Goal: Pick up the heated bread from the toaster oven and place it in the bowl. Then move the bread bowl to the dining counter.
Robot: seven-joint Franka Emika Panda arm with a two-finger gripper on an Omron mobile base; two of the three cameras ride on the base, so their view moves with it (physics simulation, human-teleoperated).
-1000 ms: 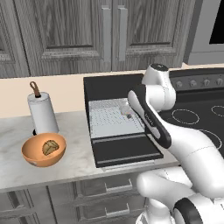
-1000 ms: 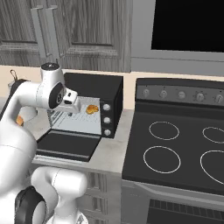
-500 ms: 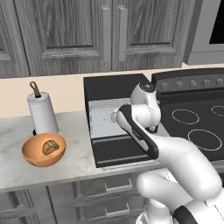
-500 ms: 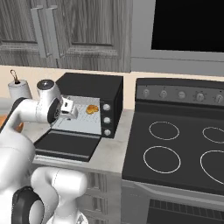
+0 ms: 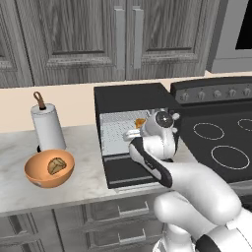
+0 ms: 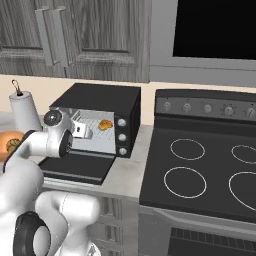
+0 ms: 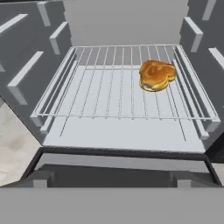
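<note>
Left base view, left to right: paper towel roll upright on the grey marbled counter, against the back wall. Just in front of it sits the bowl, orange-brown, holding a duller tan bread piece. Right of that, the toaster oven, black, door dropped flat toward the robot. The gripper is at the oven mouth, over the door, pointing inside; the fingertips cannot be made out clearly in either base view, jaws spread wide, nothing between them. Heated bread shows just past the wrist, on the wire rack. Far right, the black stove with burner rings.

Right base view: the bowl edge pokes out behind the arm, the gripper fronts the oven opening, bread sits toward the knob side.

Hand view: rack spans the silvery interior; heated bread lies on it, right of centre, toward the back, apart from the gripper.
</note>
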